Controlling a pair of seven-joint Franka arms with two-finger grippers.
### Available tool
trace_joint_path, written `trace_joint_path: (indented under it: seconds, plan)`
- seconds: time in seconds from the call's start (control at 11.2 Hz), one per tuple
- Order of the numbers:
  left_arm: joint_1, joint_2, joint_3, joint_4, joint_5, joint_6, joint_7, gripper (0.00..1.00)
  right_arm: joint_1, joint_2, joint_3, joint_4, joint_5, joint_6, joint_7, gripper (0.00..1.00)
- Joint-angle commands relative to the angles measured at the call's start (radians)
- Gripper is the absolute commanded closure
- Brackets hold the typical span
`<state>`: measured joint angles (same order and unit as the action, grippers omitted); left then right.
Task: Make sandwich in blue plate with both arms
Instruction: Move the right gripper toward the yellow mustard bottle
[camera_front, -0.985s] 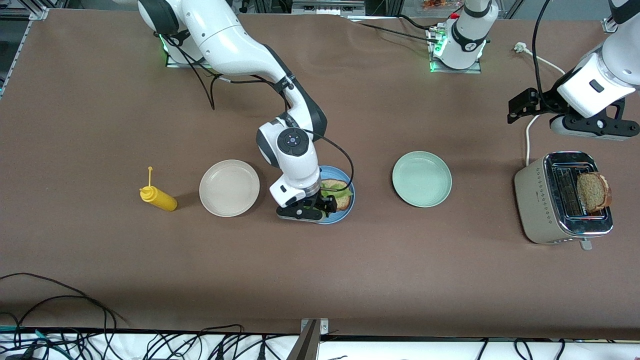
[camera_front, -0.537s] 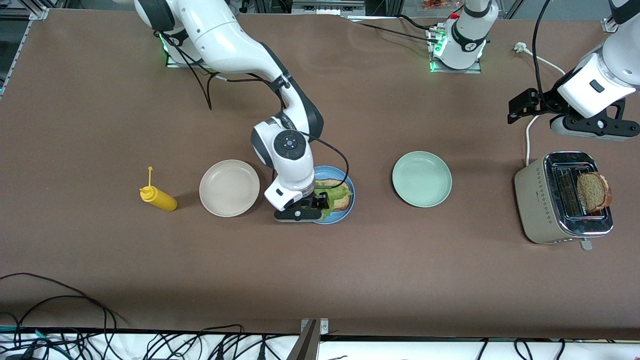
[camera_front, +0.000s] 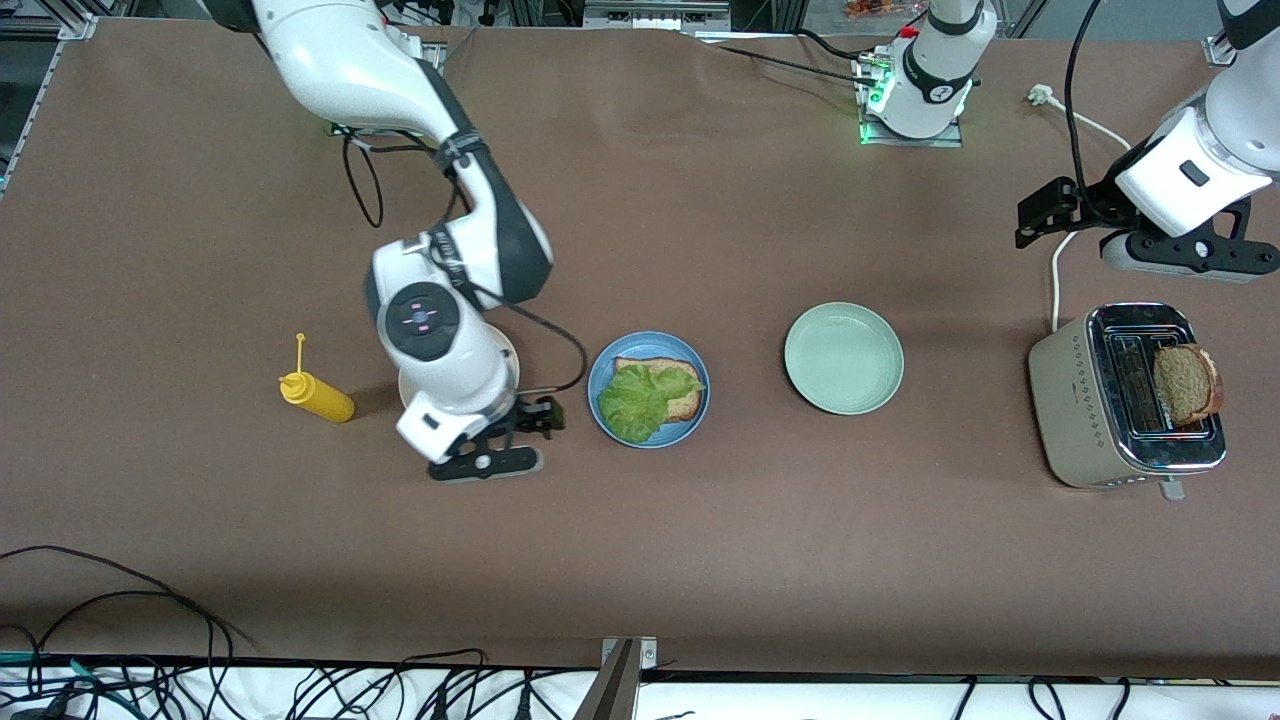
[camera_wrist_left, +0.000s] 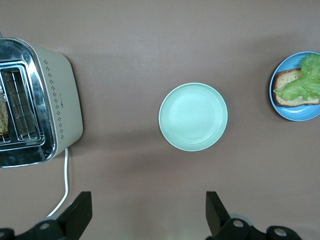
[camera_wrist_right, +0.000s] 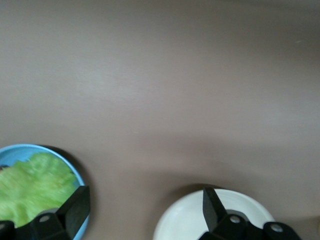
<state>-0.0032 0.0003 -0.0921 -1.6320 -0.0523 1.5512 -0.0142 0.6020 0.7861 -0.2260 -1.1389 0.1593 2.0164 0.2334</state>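
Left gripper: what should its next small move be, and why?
Probably lower the open left gripper toward the bread slice standing in the toaster. The blue plate holds only one slice with lettuce on top; the open right gripper, over the beige plate, is empty.

Blue plate (camera_front: 601, 388) between beige plate (camera_front: 410, 372) and pale green plate (camera_front: 843, 358), carrying a bread slice (camera_front: 683, 385) under a lettuce leaf (camera_front: 638, 400); squeeze bottle (camera_front: 315, 395) toward the right arm's end, toaster (camera_front: 1090, 400) holding a second bread slice (camera_front: 1186, 383) toward the left arm's end.
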Motion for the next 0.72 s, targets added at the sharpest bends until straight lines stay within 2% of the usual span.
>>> trace_joint_path:
  seconds: [0.0, 0.63]
  plan:
    - [0.003, 0.014, 0.005, 0.023, -0.029, -0.002, 0.008, 0.0, -0.094, -0.07, 0.046, -0.027, 0.019, -0.094, -0.173, 0.0]
    - [0.011, 0.023, 0.005, 0.035, -0.037, -0.002, -0.003, 0.0, -0.238, -0.174, 0.046, -0.032, 0.02, -0.295, -0.383, 0.0]
